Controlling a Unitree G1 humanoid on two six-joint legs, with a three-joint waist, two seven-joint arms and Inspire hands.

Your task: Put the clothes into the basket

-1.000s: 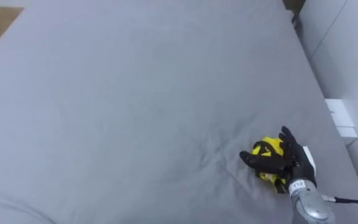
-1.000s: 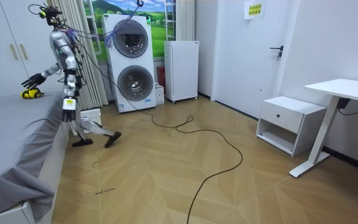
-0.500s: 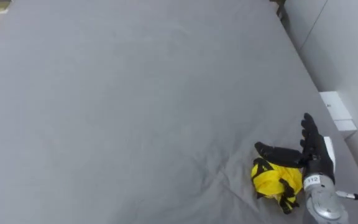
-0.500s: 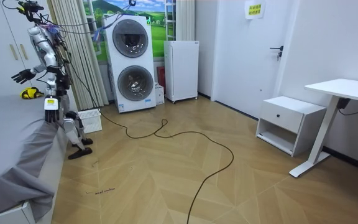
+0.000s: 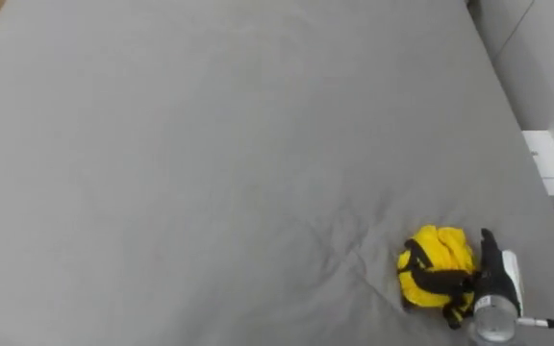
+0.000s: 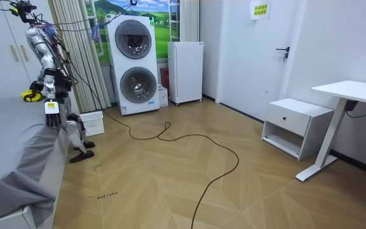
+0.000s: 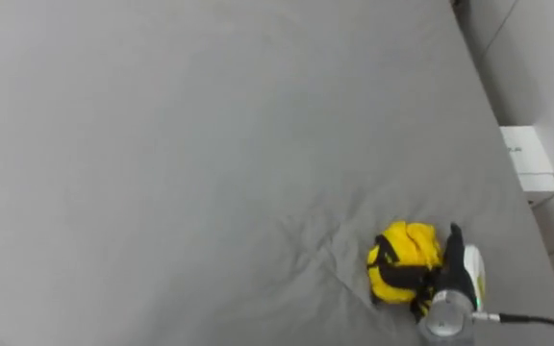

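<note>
A grey bedsheet (image 5: pixel 181 144) covers the bed and runs across the eye views from the left edge almost to the right. It is smooth on the left and in the middle and creased toward the lower right. In the room view the robot stands at the bed's edge, at the upper left of the frame, with its left hand (image 6: pixel 51 107) hanging low beside the mattress. At the lower right of the eye views lies a bunched yellow-and-black garment (image 5: pixel 435 261), resting on the sheet among the creases. The right hand (image 5: pixel 496 281) touches the garment's right side. Its fingers are open, not closed on the cloth. To pick it up well, I judge the fingers should take the bulk of the bundle rather than a loose fold, catch none of the sheet, and lift straight up.
</note>
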